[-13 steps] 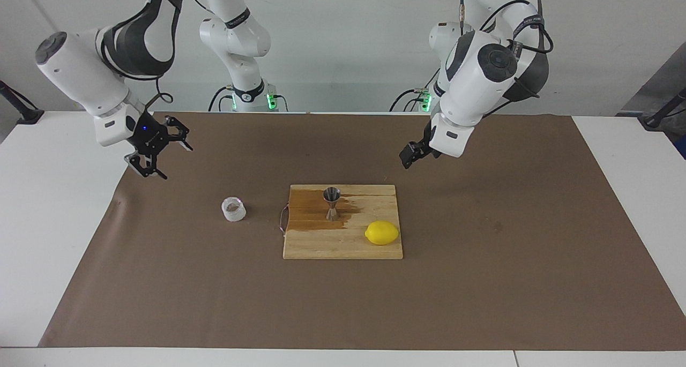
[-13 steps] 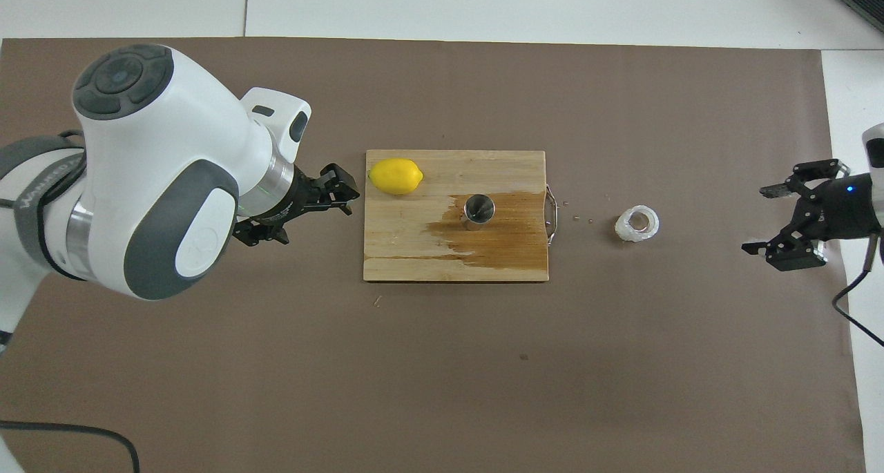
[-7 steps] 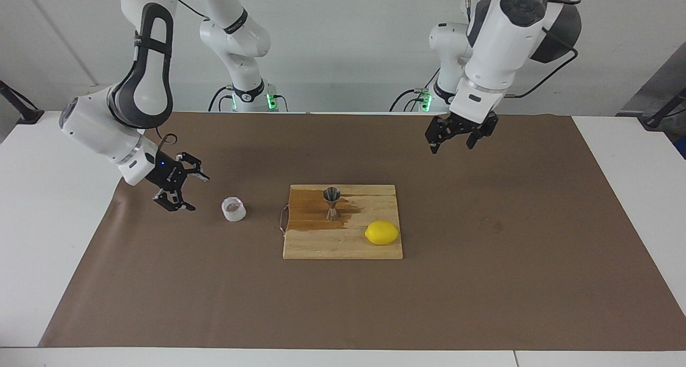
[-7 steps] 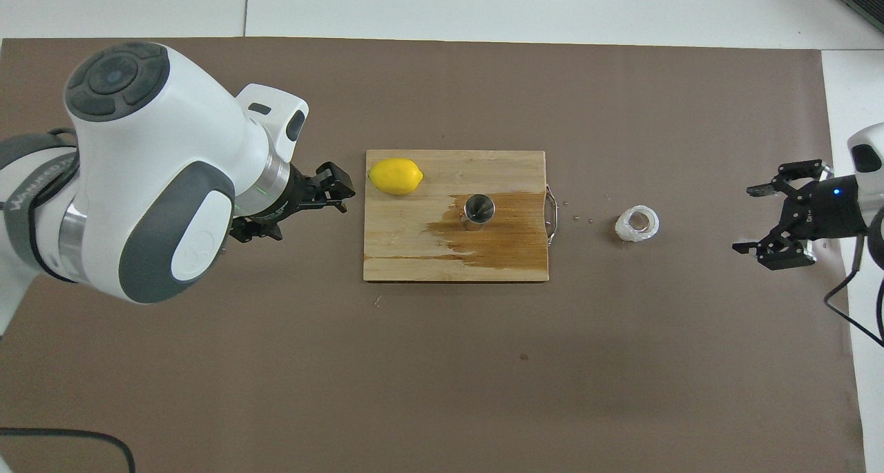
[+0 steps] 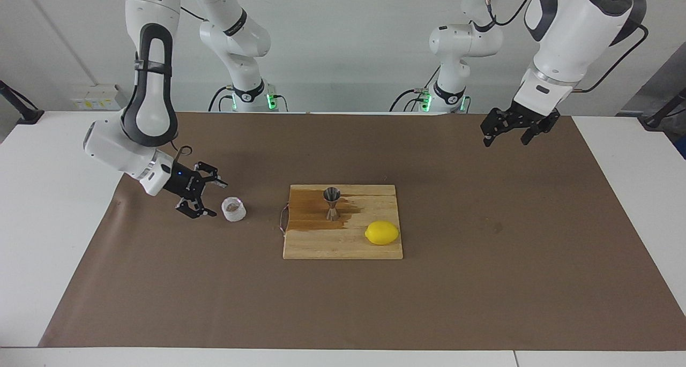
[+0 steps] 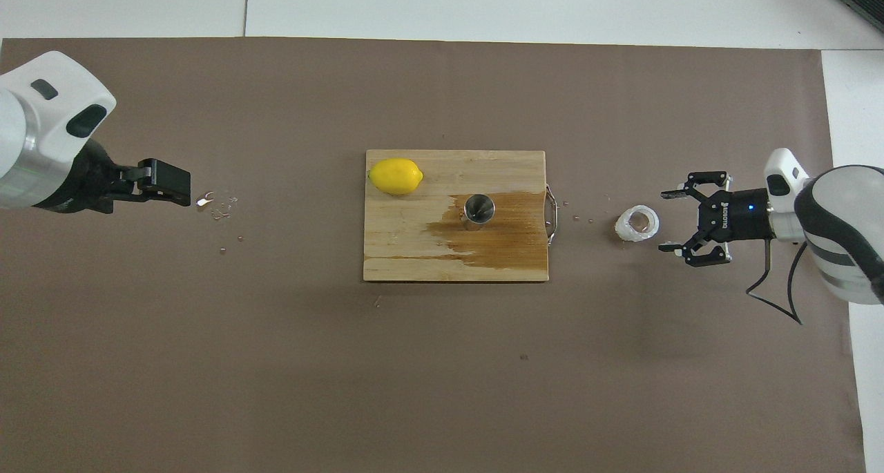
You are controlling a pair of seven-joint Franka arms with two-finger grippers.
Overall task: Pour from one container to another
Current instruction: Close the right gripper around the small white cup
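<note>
The small clear cup (image 5: 233, 209) (image 6: 628, 230) stands on the brown mat toward the right arm's end of the table. My right gripper (image 5: 217, 200) (image 6: 663, 221) is low beside it and open, its fingers pointing at the cup without touching it. The steel jigger (image 5: 332, 203) (image 6: 478, 208) stands upright on the wet part of the wooden cutting board (image 5: 343, 246) (image 6: 414, 252). My left gripper (image 5: 506, 137) (image 6: 173, 183) hangs open and holds nothing, raised over the mat toward the left arm's end, well away from the board.
A yellow lemon (image 5: 382, 232) (image 6: 395, 176) lies on the board's dry part. A dark wet patch (image 6: 504, 235) spreads around the jigger. Water drops (image 6: 215, 205) lie on the mat below the left gripper, and a few more between board and cup.
My right gripper came down and moved in beside the cup. My left arm swung up and away from the board toward its own end of the table. Both stayed open.
</note>
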